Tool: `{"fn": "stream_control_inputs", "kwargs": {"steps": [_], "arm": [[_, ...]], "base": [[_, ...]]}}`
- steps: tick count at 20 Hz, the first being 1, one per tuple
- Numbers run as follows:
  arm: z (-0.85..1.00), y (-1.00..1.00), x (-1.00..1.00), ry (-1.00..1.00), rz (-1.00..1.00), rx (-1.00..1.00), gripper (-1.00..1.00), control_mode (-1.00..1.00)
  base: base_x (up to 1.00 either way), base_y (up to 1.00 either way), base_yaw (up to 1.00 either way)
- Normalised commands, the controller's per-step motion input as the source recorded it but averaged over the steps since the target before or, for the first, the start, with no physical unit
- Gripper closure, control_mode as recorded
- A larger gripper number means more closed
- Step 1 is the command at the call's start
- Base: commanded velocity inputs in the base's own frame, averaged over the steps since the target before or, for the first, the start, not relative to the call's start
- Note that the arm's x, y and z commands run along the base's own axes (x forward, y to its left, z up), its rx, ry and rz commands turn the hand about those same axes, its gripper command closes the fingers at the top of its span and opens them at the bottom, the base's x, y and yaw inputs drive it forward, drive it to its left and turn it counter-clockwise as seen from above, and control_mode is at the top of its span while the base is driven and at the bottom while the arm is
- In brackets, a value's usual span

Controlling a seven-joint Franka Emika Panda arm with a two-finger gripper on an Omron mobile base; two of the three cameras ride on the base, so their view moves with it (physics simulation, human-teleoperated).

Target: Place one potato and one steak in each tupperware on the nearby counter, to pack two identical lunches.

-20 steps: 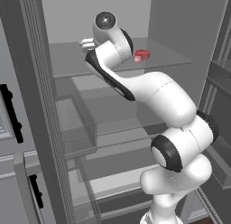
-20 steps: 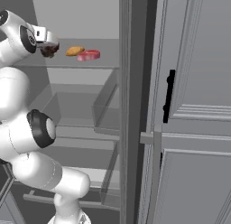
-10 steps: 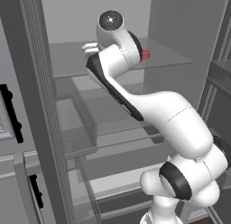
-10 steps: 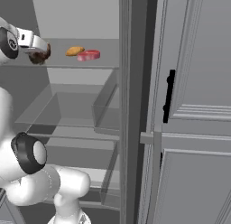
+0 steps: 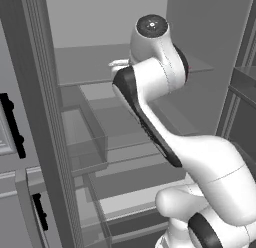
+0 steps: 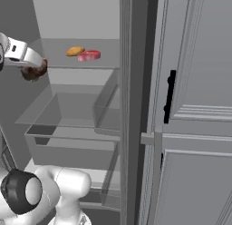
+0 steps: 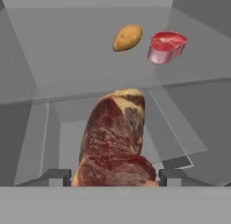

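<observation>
We see our pincer (image 7: 115,180) closed on the dark brown steak (image 7: 115,142), its two finger tips (image 7: 54,177) pressed against either side of the lump in the hand view, so the meat stands up between them and hides much of what lies beyond. In the right base view the same brown steak (image 6: 34,70) hangs at the end of the white hand, out in front of the glass shelf (image 6: 59,65) and slightly below its front edge, clear of the shelf itself. We take this shelf as our landmark. On it, toward its front, lie one potato (image 7: 127,37) and the red-pink steak (image 7: 167,47); the two sit just beside each other, the potato to the left of the pink slab as the hand camera sees them, and we cannot tell whether they touch. From the right base view the potato (image 6: 74,51) and the pink steak (image 6: 89,56) show in the same order near the middle of the shelf, clear of the grey upright frame (image 6: 131,106). Below the shelf we see a clear drawer (image 6: 68,119) with see-through walls, and to the right of the frame a grey cabinet door (image 6: 195,106) with a black handle (image 6: 169,97). In the left base view our white arm (image 5: 165,117) rises across the front of the shelf, its upper joint level with it.
</observation>
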Motion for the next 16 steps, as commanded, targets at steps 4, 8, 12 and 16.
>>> {"fn": "stream_control_inputs", "kwargs": {"steps": [4,8,12,16], "arm": [[-0.70,-0.34,-1.00,0.17,0.00,0.00,1.00,-1.00],[-1.00,-0.39,-0.84,0.25,0.00,0.00,1.00,-1.00],[-1.00,-0.51,-0.41,0.32,0.02,0.00,1.00,-1.00],[-0.94,-0.51,-0.20,0.25,0.03,0.00,1.00,-1.00]], "base": [[0.00,0.00,0.00],[0.00,0.00,0.00],[0.00,0.00,0.00],[0.00,0.00,0.00]]}}
